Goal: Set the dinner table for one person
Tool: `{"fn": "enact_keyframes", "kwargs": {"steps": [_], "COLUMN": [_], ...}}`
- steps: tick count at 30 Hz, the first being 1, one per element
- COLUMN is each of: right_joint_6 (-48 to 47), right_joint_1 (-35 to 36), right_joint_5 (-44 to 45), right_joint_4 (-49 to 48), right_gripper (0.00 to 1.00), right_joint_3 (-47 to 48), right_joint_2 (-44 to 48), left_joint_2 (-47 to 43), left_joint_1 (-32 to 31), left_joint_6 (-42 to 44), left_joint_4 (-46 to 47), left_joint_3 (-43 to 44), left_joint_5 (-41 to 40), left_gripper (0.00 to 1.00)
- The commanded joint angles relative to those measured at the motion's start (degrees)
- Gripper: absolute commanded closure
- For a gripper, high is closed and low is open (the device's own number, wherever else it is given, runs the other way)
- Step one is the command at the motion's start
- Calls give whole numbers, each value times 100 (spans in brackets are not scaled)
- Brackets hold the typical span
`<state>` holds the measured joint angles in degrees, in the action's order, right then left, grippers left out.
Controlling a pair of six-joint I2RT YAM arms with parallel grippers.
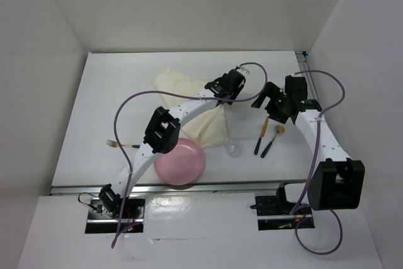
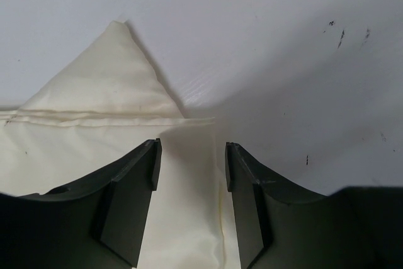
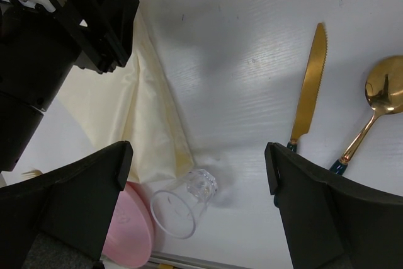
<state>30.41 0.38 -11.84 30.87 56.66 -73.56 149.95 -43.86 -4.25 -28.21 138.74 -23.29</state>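
The white dinner table [image 1: 107, 99] holds a crumpled cream cloth mat [image 1: 186, 89], a pink plate [image 1: 181, 162], a clear glass [image 1: 232, 148], a gold knife [image 1: 261, 135], a gold spoon [image 1: 274, 139] and a gold fork [image 1: 123, 145]. My left gripper [image 1: 225, 92] is open and empty, its jaws low over the mat's right edge [image 2: 94, 105]. My right gripper [image 1: 267, 108] is open wide and empty, above bare table between mat and knife. The right wrist view shows the glass [image 3: 186, 203], the plate's rim [image 3: 129, 231], the knife [image 3: 308, 86] and the spoon [image 3: 378, 96].
The plate overlaps the mat's near corner, and the glass stands right beside both. The fork lies alone at the left. The left arm [image 1: 160, 130] reaches across mat and plate. A metal rail [image 1: 220, 185] runs along the near edge. White walls enclose the table.
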Motion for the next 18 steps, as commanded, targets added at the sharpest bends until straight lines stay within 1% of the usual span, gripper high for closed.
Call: {"fn": "enact_keyframes", "kwargs": {"steps": [1,4,5,7,12,13,14,16,18], "right_joint_6": [0,0,0,0,0,0,0,0,0], "right_joint_1": [-12,-12,-12,-12,-12,-12,-12,-12,-12], "right_joint_5": [-47,15,15,15,15,15,15,15,-72], "right_joint_4": [-81,-81,-81,-81,-81,-81,-81,-81,-160], "right_gripper": [0,0,0,0,0,0,0,0,0], "right_joint_3": [29,29,29,29,29,29,29,29,29], "right_joint_2": [166,166,166,166,166,166,166,166,166], "left_joint_2": [201,201,201,201,201,201,201,122,-132], "left_joint_1": [-70,-70,-70,-70,-70,-70,-70,-70,-70], "left_joint_6": [205,205,205,205,258,258,258,205,205], "left_joint_4": [167,166,166,166,219,219,219,219,219], "left_joint_3": [4,-128,-189,-189,-189,-189,-189,-189,-189], "left_joint_5": [70,70,18,-52,-175,-176,-176,-281,-342], "left_gripper": [39,40,41,48,54,57,62,70,82]}}
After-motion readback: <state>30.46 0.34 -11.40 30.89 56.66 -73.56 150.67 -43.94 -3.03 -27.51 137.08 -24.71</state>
